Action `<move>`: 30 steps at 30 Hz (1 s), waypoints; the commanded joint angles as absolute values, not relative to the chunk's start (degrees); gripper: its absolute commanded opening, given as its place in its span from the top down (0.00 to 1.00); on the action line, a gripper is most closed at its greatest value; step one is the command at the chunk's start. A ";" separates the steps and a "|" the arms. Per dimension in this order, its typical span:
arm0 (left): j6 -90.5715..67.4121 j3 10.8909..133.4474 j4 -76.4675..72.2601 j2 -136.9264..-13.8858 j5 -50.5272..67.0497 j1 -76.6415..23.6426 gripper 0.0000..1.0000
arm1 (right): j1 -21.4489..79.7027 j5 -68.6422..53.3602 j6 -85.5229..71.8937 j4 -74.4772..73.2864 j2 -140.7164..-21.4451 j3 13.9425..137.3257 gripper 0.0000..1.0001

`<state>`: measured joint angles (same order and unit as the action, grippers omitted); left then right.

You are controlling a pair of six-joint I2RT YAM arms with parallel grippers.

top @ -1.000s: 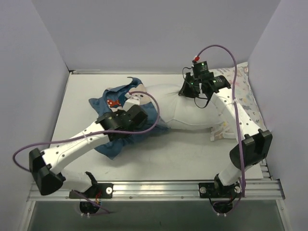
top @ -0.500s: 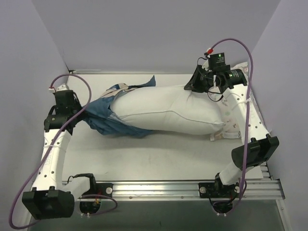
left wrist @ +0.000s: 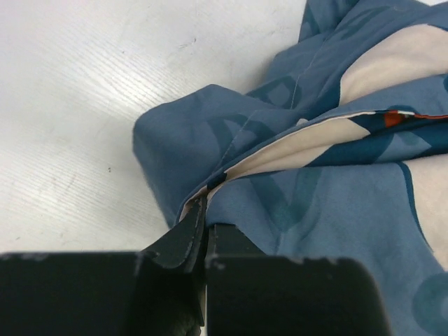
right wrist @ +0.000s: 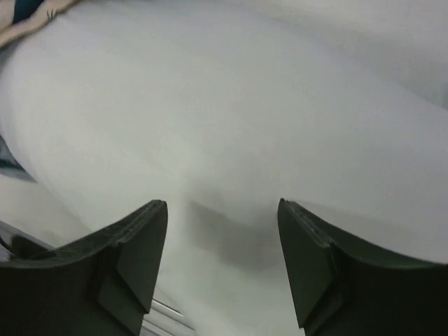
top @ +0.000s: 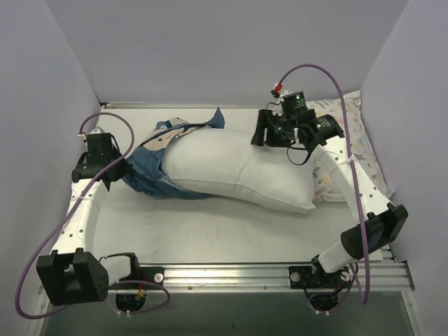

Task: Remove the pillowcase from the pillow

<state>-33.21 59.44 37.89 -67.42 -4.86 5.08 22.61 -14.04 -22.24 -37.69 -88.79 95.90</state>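
While left fingers (left wrist: pixel 180 243) pinch pillowcase (left wrist: pixel 280 210) on white table (top: pixel 231 229), right fingers (right wrist: pixel 140 245) spread over pillow (top: pixel 231 164), lilac walls (top: pixel 210 49) around.

The one worktop (top: pixel 224 234) carries two pillows: one large plain white pillow (top: pixel 238 168) and one smaller printed pillow (top: pixel 358 136) with pastel figures. There is one pillowcase (top: pixel 147 178), dark blue. Two robot arms stand at the near edge, one left arm (top: pixel 77 213) and one right arm (top: pixel 353 178). Each ends in a single gripper, the left gripper (top: pixel 120 170) and the right gripper (top: pixel 262 130) — two pairs of jaws in all. There are two purple cables, a left cable (top: pixel 105 114) and a right cable (top: pixel 308 66) — one per arm. One metal rail (top: pixel 224 269) holds both bases.
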 commanded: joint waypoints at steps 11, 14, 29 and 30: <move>-32.78 55.55 32.26 -66.62 -11.69 -5.18 1.00 | 59.48 16.42 6.14 -16.18 -84.28 79.20 0.00; -32.43 55.55 32.26 -66.53 -11.69 -5.36 1.00 | 65.82 23.45 9.75 -13.37 -88.93 77.96 0.00; -31.81 63.88 34.28 -67.06 -13.71 -2.12 1.00 | 64.52 49.21 12.13 -13.45 -109.62 84.99 0.97; -31.90 64.59 34.36 -67.23 -13.36 -1.24 1.00 | 63.55 49.48 11.95 -13.53 -108.12 84.82 1.00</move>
